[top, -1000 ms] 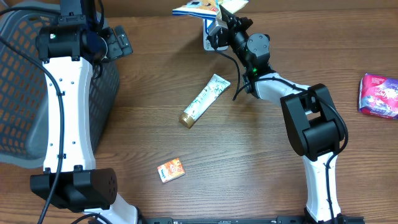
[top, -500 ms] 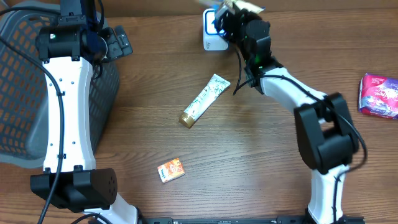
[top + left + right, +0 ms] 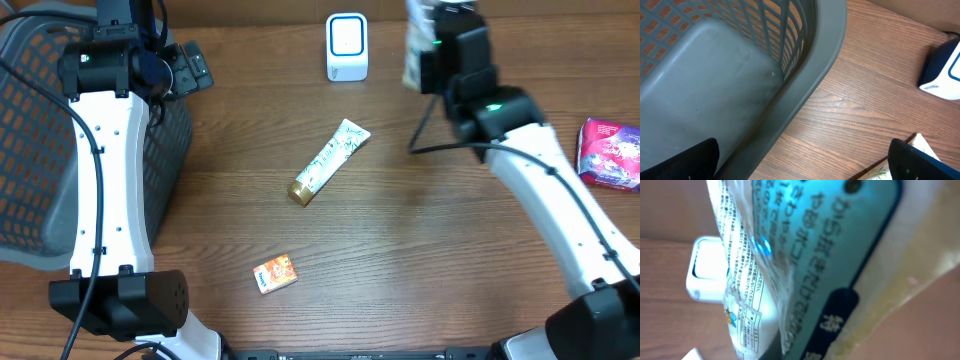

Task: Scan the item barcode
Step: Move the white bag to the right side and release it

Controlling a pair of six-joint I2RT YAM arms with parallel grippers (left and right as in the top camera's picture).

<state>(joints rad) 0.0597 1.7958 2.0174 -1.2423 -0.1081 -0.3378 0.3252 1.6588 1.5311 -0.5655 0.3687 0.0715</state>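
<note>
Right gripper (image 3: pixel 428 45) clenched on the printed foil packet (image 3: pixel 805 255), held aloft just right of the barcode scanner (image 3: pixel 347 47). Judged light, crinkly and slippery, so pinch the sealed edge. Left gripper (image 3: pixel 190 68) spread wide, empty, by the basket (image 3: pixel 40 150).
</note>
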